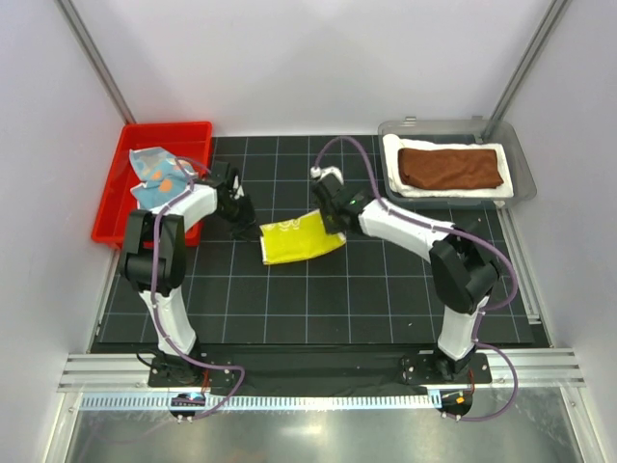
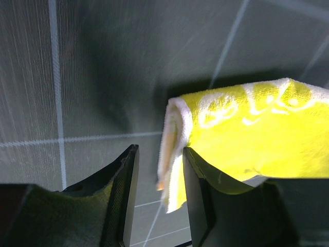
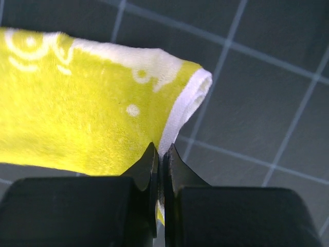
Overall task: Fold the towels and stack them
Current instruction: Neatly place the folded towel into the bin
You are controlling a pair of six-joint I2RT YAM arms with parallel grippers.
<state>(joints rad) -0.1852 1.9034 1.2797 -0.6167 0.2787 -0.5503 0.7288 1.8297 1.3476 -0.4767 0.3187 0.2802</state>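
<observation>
The yellow towel (image 1: 301, 239) lies folded on the dark gridded mat (image 1: 386, 289) in the middle of the table. Its long axis runs across from one arm to the other, with the right end a little farther from the bases. The right claw (image 3: 160, 158) is clenched on the white hem at that right end. The left claw (image 2: 158, 193) stands released at the opposite end, jaws parted, with the rolled hem hanging between them, against one finger and clear of the other. A lift toward the grey tray (image 1: 521, 164), where the brown towel (image 1: 451, 166) rests on the white towel (image 1: 494, 190), would likely fall to the right arm, which is nearer it.
</observation>
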